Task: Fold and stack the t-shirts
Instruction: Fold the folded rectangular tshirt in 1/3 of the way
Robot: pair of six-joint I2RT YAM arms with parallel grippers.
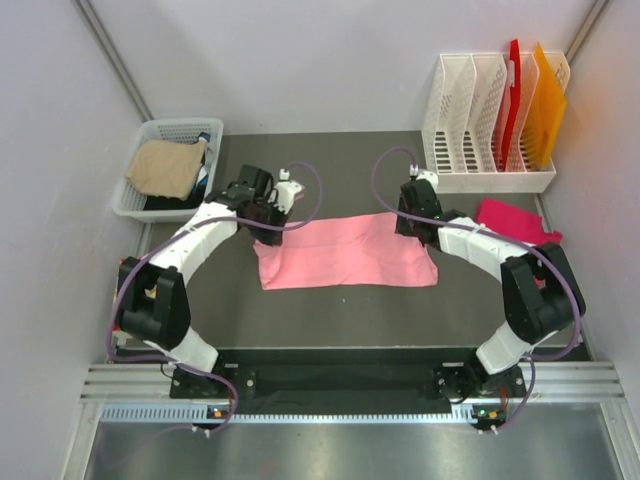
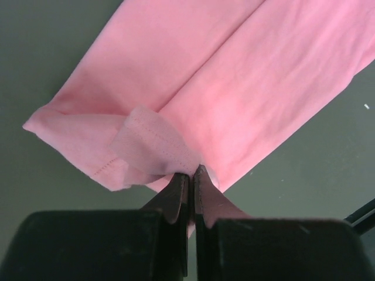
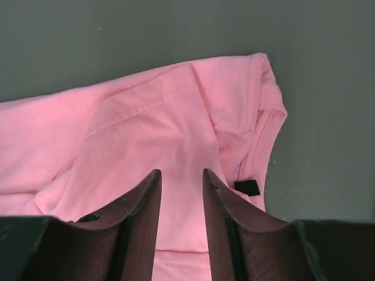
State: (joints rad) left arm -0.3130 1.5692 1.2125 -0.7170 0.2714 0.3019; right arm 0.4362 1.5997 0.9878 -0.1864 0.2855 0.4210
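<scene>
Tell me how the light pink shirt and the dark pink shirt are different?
The light pink shirt lies in the middle of the table, folded into a long flat strip. The dark pink shirt sits bunched up at the right edge, by the white rack. The left gripper pinches the light pink shirt's edge; no gripper touches the dark pink shirt. Both are soft cloth.

— Where's the salmon-pink t-shirt (image 1: 345, 252)?
— Folded into a long flat band, in front and to the left of the white rack (image 1: 490, 120). The hem is curled up at the end farthest from the rack.
— And the magenta t-shirt (image 1: 515, 222)?
— Bunched up, just in front of that rack.
</scene>
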